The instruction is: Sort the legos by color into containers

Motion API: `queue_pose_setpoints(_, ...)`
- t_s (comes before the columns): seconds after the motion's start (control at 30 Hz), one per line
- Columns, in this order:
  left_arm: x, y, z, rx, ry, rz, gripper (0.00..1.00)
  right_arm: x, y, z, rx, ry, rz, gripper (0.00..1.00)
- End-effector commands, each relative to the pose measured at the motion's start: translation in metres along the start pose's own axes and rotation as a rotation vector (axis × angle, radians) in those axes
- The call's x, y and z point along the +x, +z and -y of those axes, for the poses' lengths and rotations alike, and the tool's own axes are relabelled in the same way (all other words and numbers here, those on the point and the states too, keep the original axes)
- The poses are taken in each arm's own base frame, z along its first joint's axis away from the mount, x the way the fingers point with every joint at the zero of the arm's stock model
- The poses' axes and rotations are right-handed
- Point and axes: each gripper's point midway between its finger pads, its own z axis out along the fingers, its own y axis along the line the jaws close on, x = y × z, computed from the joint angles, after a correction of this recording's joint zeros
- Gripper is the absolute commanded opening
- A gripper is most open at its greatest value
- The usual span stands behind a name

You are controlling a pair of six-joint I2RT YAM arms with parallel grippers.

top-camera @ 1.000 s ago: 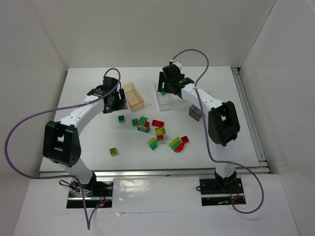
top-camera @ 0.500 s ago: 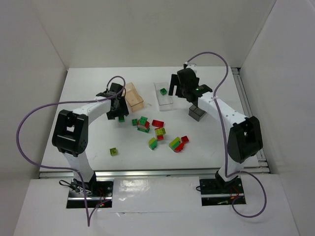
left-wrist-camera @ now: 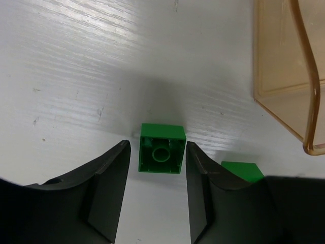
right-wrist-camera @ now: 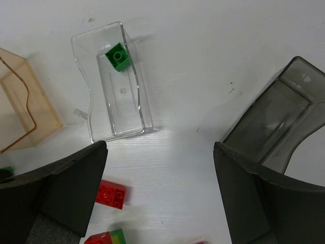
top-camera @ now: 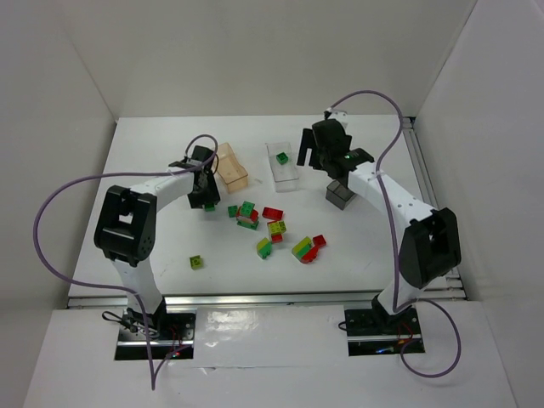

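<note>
Its wrist view, unlike overhead, showed the left tool [left-wrist-camera: 157, 146] parted astride a green lego [left-wrist-camera: 161, 156], orange container [left-wrist-camera: 309, 86] at two o'clock; right tool [right-wrist-camera: 160, 148] gaped empty.

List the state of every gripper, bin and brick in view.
Left gripper: open, astride green brick, not clamped.
Green brick: lying on table.
Right gripper: open, empty.
Clear bin: upright, one green lego inside.
Orange bin: upright, looks empty.
Grey bin: upright, looks empty.
Loose bricks: unsorted on table.
</note>
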Motion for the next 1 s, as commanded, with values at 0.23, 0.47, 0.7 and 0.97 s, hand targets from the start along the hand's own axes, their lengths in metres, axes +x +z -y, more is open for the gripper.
queue_pose_setpoints(0.23,0.003,0.003,0.005,-0.016,0.015,-0.028,0.5,-0.028,-0.034,0.022,0.026,0.039,0.09,0.92)
queue_pose_setpoints(0.47,-0.045,-0.074,0.011,0.052,0.0,0.188,0.17,-0.041,-0.048,0.054,0.138,0.048,0.131,0.92)
queue_pose_setpoints(0.7,-0.078,-0.127,0.117,0.369,0.137,0.243,0.18,-0.038,-0.072,0.087,0.175,0.079,0.145,0.92)
queue_pose_setpoints(0.97,-0.121,-0.118,0.228,0.51,0.257,0.284,0.2,-0.034,-0.092,0.113,0.233,0.103,0.142,0.92)
